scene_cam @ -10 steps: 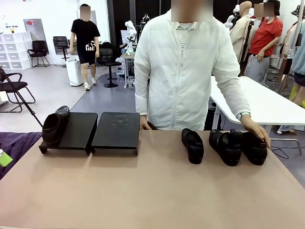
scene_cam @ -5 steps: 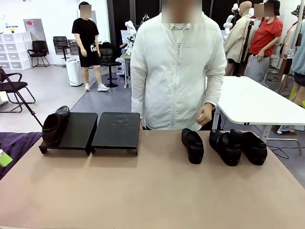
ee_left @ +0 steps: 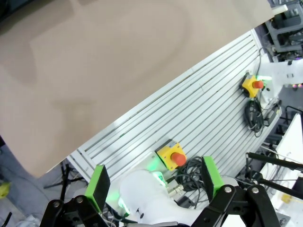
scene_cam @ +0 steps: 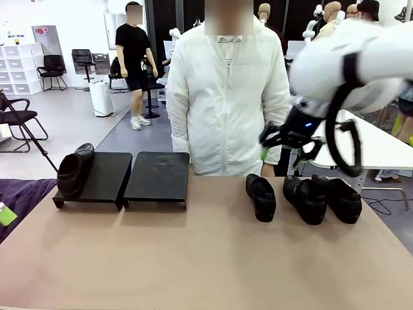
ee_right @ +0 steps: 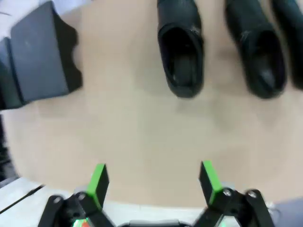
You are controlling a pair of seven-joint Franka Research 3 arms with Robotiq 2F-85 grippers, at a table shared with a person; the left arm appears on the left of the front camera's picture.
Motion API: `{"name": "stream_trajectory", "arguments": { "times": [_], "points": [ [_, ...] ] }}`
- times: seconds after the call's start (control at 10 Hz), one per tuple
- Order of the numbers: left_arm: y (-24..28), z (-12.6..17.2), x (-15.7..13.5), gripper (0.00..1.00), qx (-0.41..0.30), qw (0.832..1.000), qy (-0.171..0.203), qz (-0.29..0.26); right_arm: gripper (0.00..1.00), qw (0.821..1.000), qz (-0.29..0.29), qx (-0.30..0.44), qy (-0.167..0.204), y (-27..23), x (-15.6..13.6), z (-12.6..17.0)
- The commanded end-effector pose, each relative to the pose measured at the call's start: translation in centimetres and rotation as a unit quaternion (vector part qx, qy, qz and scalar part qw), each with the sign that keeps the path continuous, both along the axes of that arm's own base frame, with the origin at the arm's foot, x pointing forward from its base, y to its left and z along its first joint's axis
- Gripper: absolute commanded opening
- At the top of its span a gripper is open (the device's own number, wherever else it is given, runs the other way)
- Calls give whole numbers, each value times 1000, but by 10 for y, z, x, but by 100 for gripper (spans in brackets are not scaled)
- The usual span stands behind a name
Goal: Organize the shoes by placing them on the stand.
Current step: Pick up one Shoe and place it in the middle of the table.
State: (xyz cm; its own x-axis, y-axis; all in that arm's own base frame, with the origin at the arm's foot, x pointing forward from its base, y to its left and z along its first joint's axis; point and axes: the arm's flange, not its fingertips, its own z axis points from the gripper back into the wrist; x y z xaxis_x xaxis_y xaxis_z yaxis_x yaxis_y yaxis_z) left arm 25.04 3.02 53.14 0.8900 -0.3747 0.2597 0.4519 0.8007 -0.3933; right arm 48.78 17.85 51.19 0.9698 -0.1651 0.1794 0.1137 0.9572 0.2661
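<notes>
One black shoe [scene_cam: 73, 170] lies on the left panel of the low black stand [scene_cam: 158, 175]. Three more shoes stand on the tan table at the right: one apart [scene_cam: 261, 197] and two touching [scene_cam: 304, 199], [scene_cam: 343, 199]. My right gripper [scene_cam: 271, 139] hangs open, blurred, above and on the near side of these shoes. In the right wrist view its fingers [ee_right: 98, 179] frame bare table, with the single shoe [ee_right: 181, 52], a second shoe [ee_right: 255, 52] and the stand's corner [ee_right: 40, 56] farther off. My left gripper [ee_left: 154, 179] is open over the table's near edge, with nothing between its fingers.
A person in a white jacket [scene_cam: 226, 97] stands at the far edge, behind the shoes. The ribbed metal frame [ee_left: 199, 113] below the table edge carries yellow emergency-stop boxes [ee_left: 171, 155]. A white table [scene_cam: 361, 139] stands at the back right.
The person lifted the hand off the rightmost shoe and stood upright. My right arm swung in from the right, above the three shoes. The shoes and stand have not moved.
</notes>
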Motion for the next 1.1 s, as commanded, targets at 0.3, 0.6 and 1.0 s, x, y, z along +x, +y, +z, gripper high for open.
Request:
{"name": "stream_trajectory", "arguments": {
  "times": [0.3, 0.6, 1.0],
  "points": [
    [4, 1, -1, 100, 3, 1000, -2, -11, 100, 1000, 0, 0, 0, 0, 0, 0],
    [4, 1, -1, 100, 3, 1000, -2, -11, 100, 997, 1, -73, 7, 37, 62, -38],
    [4, 1, -1, 100, 3, 1000, -2, -11, 100, 995, -24, -90, 22, 59, 140, -85]
  ]
}}
